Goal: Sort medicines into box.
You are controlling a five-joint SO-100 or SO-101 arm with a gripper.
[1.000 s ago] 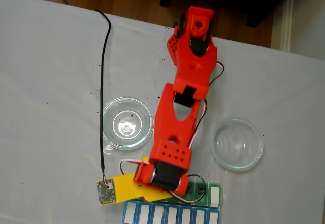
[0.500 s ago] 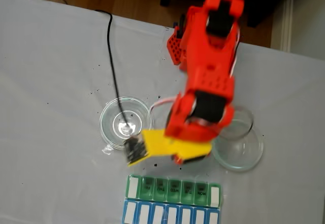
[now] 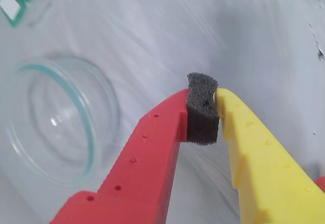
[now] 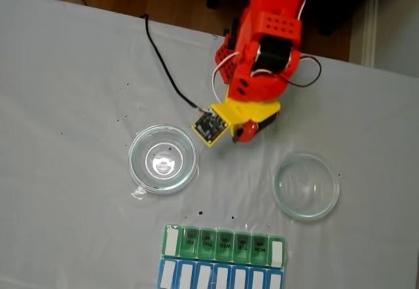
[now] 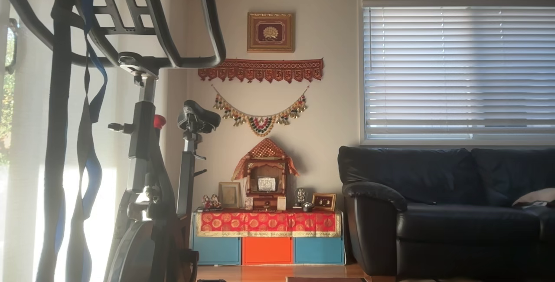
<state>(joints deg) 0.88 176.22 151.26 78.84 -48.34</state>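
Judging by both empty glass dishes [image 4: 163, 158] [image 4: 306, 185], sorting looks finished: no pills lie loose on the surface [image 4: 65, 105]. The pill organizer [image 4: 224, 245] sits lids-up near the bottom edge. The gripper [image 3: 216, 99] is closed on only its foam pad [image 3: 202, 115].

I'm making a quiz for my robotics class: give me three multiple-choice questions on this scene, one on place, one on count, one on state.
1. In the fixed view, the pill organizer lies: A) above the dishes B) below the dishes C) inside a dish.
2. Glass dishes on the table: A) one B) four C) two.
3. The pincer is: A) shut B) wide open C) gripping a dish rim.
Answers: B, it sits near the bottom edge; C, left dish and right dish; A, fingers meet on the foam pad.
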